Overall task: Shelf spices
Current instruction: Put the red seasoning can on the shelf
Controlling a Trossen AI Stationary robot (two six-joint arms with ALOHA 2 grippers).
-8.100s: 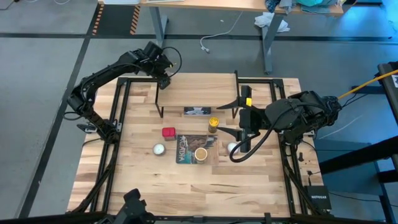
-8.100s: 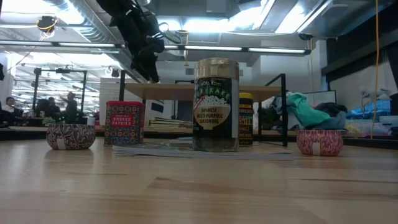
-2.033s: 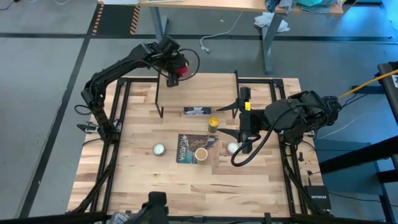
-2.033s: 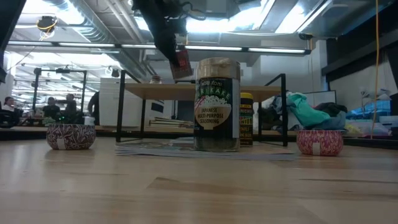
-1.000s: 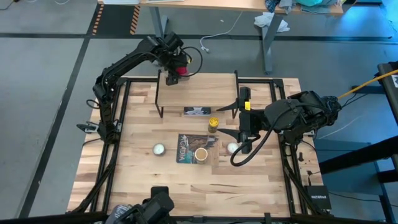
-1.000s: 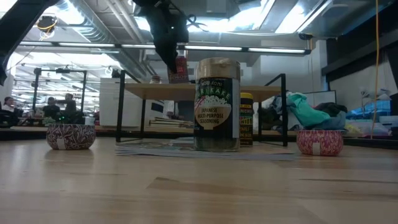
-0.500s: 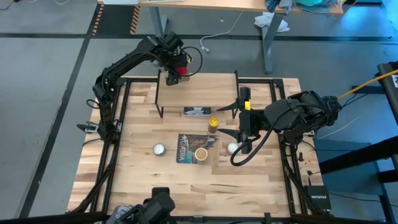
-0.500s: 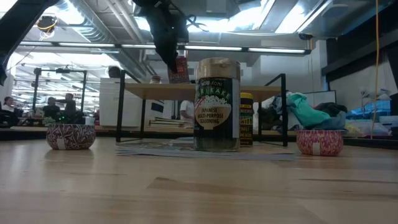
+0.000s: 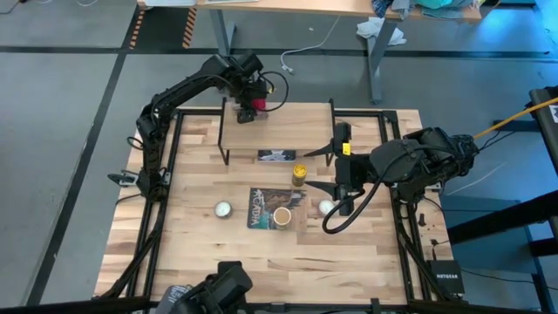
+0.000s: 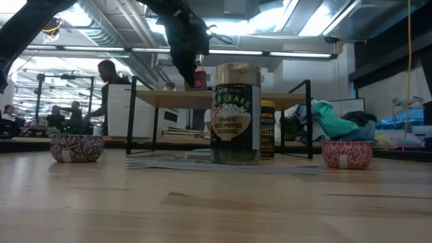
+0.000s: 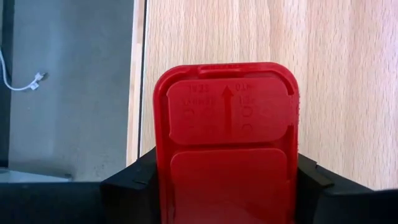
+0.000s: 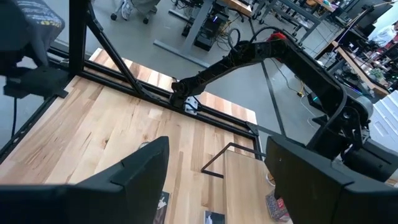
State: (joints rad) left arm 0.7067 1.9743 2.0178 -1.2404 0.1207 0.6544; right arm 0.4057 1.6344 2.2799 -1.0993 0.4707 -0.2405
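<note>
The red square tin [image 9: 248, 112] sits in my left gripper [image 9: 250, 98] above the left far part of the shelf [image 9: 288, 131], a light board on black legs. In the low view the tin [image 10: 200, 79] is at the level of the shelf board [image 10: 270, 96]. The yellow jar [image 9: 299, 174] stands on the table near the shelf. The wider tan jar [image 9: 282, 215] stands on the dark book [image 9: 261, 209]. My right gripper [image 9: 338, 199] hangs open right of the book. I cannot make out the tiny brownish jar. My left gripper holds the red tin by two opposite side walls just under its lid [image 11: 227, 124], pinched between the two fingers [image 11: 134, 180]. The fingers come from above, pointing down. The tin is upright; whether its bottom rests on the shelf board [image 11: 336, 62] I cannot tell.
Two small patterned round tins stand on the table, one left of the book [image 9: 224, 209] and one right of it [image 9: 327, 207]. A small dark flat thing [image 9: 277, 156] lies at the shelf's near edge. A person walks in the room behind [image 10: 104, 74].
My left gripper, still shut on the red tin, has moved a little down and toward the table's near edge, bringing the tin closer to the shelf board. A person has come into the background.
</note>
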